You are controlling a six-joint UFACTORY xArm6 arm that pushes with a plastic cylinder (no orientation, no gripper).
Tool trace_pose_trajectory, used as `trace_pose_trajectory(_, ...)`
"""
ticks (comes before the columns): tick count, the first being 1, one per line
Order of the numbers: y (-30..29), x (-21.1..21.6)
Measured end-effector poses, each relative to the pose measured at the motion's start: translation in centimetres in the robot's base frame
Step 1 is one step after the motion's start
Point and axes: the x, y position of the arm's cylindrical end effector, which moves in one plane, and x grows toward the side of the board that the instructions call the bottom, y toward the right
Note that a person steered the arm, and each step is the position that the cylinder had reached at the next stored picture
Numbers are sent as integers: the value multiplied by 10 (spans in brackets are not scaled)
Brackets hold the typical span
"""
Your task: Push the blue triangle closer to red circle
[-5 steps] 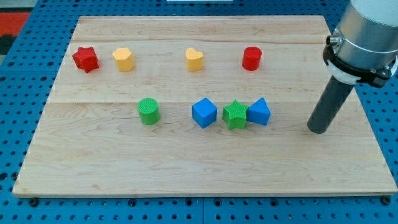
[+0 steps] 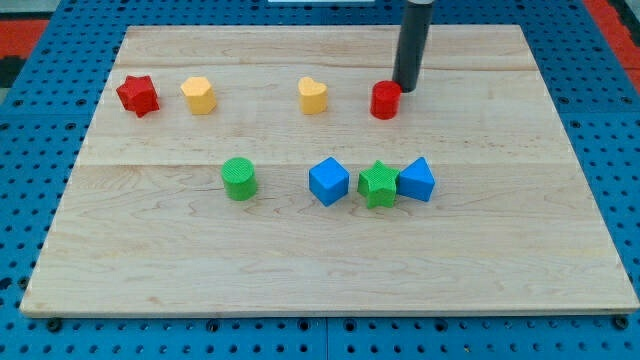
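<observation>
The blue triangle (image 2: 417, 180) lies right of centre on the wooden board, touching the green star (image 2: 378, 184) on its left. The red circle (image 2: 385, 100) stands above them, nearer the view's top. My tip (image 2: 405, 88) is at the red circle's upper right edge, touching or almost touching it. The rod rises straight up out of the view's top. The tip is well above the blue triangle.
A blue cube (image 2: 328, 181) sits left of the green star. A green circle (image 2: 239, 179) is further left. In the upper row are a red star (image 2: 137, 95), a yellow block (image 2: 199, 95) and a yellow heart (image 2: 313, 96). The board (image 2: 320, 270) ends in blue pegboard.
My tip has moved from the board's right side, right of the blue triangle, up and left to the red circle. The red circle has shifted left and slightly down. The other blocks have not moved.
</observation>
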Motion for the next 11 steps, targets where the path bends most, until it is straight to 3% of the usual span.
trace_pose_trajectory(1, 64, 33)
trace_pose_trajectory(2, 92, 130)
trace_pose_trajectory(3, 66, 164)
trace_pose_trajectory(5, 12, 141)
trace_pose_trajectory(6, -32, 90)
trace_pose_trajectory(7, 42, 118)
trace_pose_trajectory(8, 20, 176)
trace_pose_trajectory(9, -27, 158)
trace_pose_trajectory(10, -63, 79)
trace_pose_trajectory(11, -34, 95)
